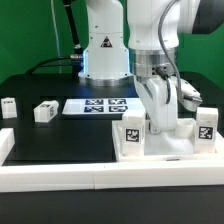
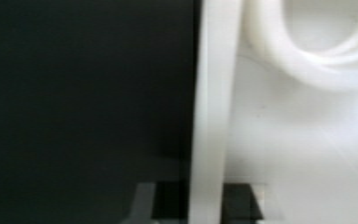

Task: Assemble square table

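Note:
The white square table top point(image 1: 170, 147) lies at the exterior view's right, against the white border wall. Two tagged white legs stand upright on it, one at its left point(image 1: 133, 135) and one at its right point(image 1: 205, 125). Two more legs lie loose on the black table at the left point(image 1: 8, 107) point(image 1: 45, 112). My gripper point(image 1: 160, 120) points down between the standing legs. In the wrist view the gripper point(image 2: 201, 205) straddles the top's raised rim point(image 2: 208, 100), with a dark finger point(image 2: 158, 203) pressed on each side. A round socket point(image 2: 286, 55) shows beside the rim.
The marker board point(image 1: 97, 105) lies flat to the right of the loose legs. The long white border wall point(image 1: 90, 178) runs along the front. The robot base point(image 1: 105, 50) stands at the back.

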`<state>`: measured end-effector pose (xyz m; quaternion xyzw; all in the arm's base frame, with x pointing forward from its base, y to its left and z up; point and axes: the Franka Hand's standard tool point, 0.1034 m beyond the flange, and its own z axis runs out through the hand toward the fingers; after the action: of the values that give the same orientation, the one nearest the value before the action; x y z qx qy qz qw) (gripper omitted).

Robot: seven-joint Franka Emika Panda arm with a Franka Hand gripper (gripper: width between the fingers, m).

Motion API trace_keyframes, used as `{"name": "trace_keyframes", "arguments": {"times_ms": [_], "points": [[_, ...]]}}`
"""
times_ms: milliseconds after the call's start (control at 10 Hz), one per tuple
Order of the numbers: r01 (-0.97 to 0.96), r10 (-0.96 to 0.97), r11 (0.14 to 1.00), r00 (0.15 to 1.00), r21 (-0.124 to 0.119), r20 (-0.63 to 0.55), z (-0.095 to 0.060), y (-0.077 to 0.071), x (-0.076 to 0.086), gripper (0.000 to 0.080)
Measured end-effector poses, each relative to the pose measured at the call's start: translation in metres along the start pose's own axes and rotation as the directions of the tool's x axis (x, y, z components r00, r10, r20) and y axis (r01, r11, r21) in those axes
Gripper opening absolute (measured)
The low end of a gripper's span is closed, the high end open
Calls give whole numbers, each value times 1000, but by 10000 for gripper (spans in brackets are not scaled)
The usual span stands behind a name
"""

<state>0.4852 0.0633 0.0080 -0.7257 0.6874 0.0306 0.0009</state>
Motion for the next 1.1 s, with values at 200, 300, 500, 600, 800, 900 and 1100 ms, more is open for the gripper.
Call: {"name": "trace_keyframes", "arguments": {"times_ms": [200,300,500,600,800,900,1100], "points": [[-2,2,1000,1000,2,-1,0,0,1,60],[-2,2,1000,1000,2,-1,0,0,1,60],[-3,3,1000,1000,2,-1,0,-1,2,60],[-3,3,1000,1000,2,-2,0,-1,2,60],[6,-6,1000,1000,2,-2,0,-1,2,60],[31,-31,1000,1000,4,-4,-1,-1,5,61],[125,-124,992,992,5,-17,-1,4,30,61]]}}
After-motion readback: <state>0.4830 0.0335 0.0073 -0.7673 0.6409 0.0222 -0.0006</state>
